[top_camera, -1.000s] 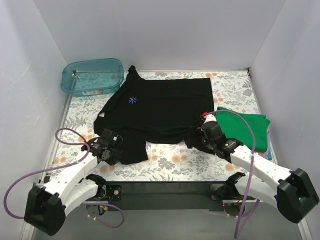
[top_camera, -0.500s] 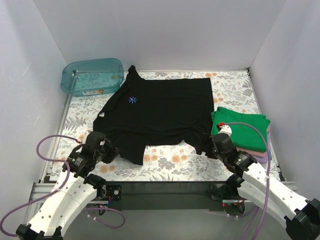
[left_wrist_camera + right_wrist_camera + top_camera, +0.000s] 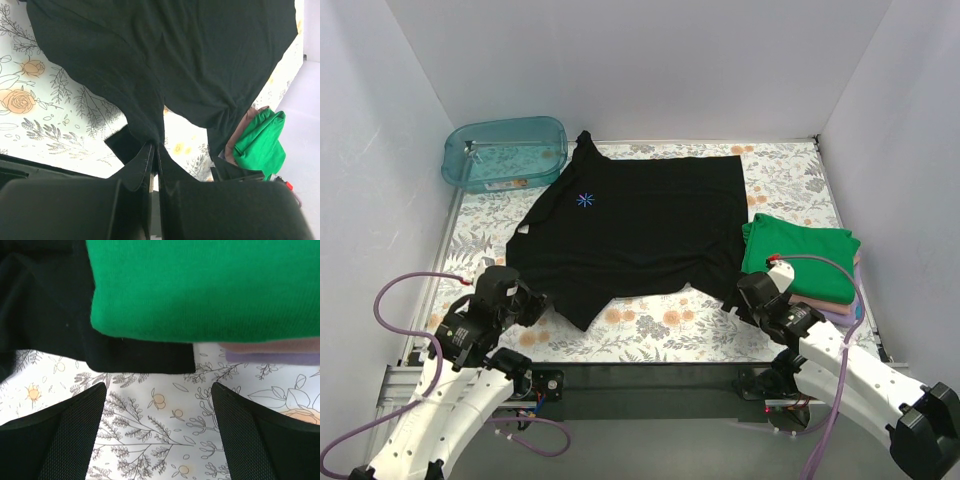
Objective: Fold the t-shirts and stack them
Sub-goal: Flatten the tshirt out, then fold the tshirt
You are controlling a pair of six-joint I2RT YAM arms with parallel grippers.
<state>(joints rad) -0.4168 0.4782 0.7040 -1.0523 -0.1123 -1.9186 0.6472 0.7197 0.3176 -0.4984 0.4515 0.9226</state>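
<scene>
Spreading step, I judge: black shirt (image 3: 640, 225) flat at centre, left claw (image 3: 532, 303) pinched shut on its 7 o'clock corner, right claw (image 3: 752, 293) wide open, empty, at 4 o'clock by the folded stack (image 3: 800, 258); next, right must grip the near hem.

Robot lab cell: plain white walls (image 3: 640, 70) around a floral table (image 3: 660, 330), 2 arms (image 3: 460, 390) at its edge.

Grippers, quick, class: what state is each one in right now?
Left gripper: closed, pinching the black shirt by its edge.
Right gripper: open, holding nothing.
</scene>
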